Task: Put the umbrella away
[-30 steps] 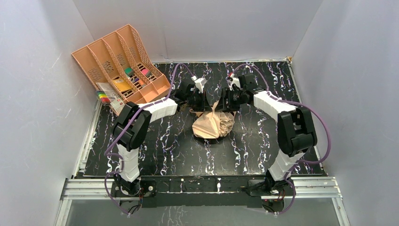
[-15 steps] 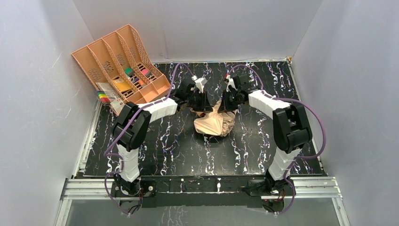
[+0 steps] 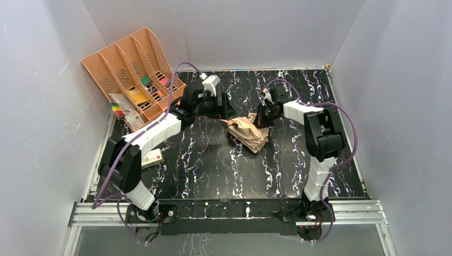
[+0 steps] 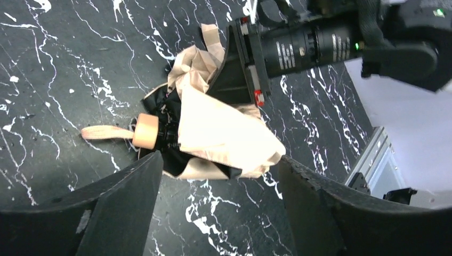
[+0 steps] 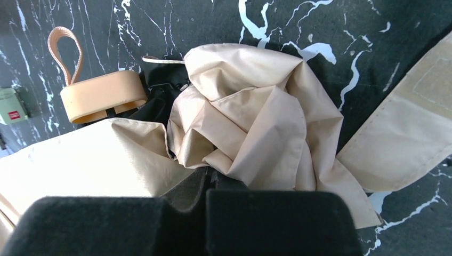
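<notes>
The umbrella (image 3: 249,133) lies half-bundled on the black marbled table, its pale tan fabric loose and crumpled. Its short tan handle (image 4: 145,130) and loop strap (image 4: 104,132) point toward my left arm. My left gripper (image 3: 226,110) hovers just left of it, open, and in the left wrist view its fingers (image 4: 128,186) stand wide apart above the bundle with nothing between them. My right gripper (image 3: 262,118) is on the umbrella's far right side, shut on a fold of the fabric (image 5: 250,133). The handle (image 5: 101,96) also shows in the right wrist view.
A peach-orange divided file tray (image 3: 133,66) leans at the back left, with a pack of coloured markers (image 3: 120,109) beside it. A small green-and-white box (image 3: 152,158) lies on the table (image 3: 213,170) near the left arm. White walls close in three sides.
The left gripper let go of the umbrella, opened and drew back to the left. The right gripper shut on the fabric. The bundle shifted right and flattened.
</notes>
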